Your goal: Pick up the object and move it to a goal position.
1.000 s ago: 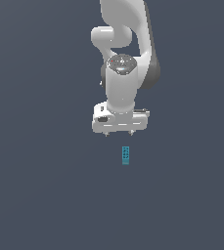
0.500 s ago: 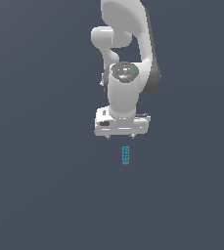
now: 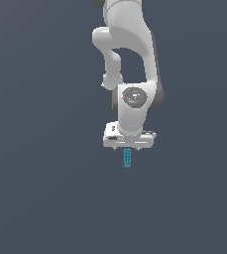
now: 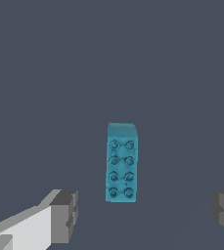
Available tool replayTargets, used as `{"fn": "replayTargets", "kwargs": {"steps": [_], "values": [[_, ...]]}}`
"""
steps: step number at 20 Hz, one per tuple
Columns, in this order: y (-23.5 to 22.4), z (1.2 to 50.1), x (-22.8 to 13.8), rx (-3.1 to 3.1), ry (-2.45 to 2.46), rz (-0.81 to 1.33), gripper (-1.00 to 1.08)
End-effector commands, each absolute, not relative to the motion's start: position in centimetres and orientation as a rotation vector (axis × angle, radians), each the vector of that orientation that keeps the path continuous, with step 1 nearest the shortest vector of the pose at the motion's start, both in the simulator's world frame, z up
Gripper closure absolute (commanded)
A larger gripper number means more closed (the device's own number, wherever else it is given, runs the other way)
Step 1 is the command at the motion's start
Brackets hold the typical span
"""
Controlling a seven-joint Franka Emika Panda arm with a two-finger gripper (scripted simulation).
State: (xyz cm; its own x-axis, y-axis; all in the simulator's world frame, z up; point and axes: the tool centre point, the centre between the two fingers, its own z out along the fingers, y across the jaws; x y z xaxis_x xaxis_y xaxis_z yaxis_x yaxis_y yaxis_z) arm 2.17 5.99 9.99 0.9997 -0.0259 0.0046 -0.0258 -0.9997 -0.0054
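The object is a small teal-blue studded brick (image 3: 127,158) lying flat on the dark grey surface. In the exterior view it pokes out just below the white gripper (image 3: 127,147), which hovers over its upper end. The wrist view shows the brick (image 4: 121,163) with two rows of round studs, lying between and slightly beyond the two grey fingertips (image 4: 64,215). The gripper (image 4: 145,212) is open, its jaws spread far wider than the brick, and nothing is held.
The white Panda arm (image 3: 130,59) rises above the gripper toward the exterior view's top. A plain dark grey surface (image 3: 45,198) lies all around, with no other objects in view.
The arm has moved down in the exterior view, bringing the gripper closer to the brick until it overlaps its upper end. The brick has not moved.
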Motion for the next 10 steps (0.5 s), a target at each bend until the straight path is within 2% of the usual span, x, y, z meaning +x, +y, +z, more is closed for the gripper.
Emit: {"fn": "replayTargets", "kwargs": {"steps": [1, 10], "values": [[6.5, 8.7, 2.3, -3.138, 0.067, -0.005, -0.92], [7.0, 7.3, 2.3, -3.14, 0.089, 0.002, -0.92]]}}
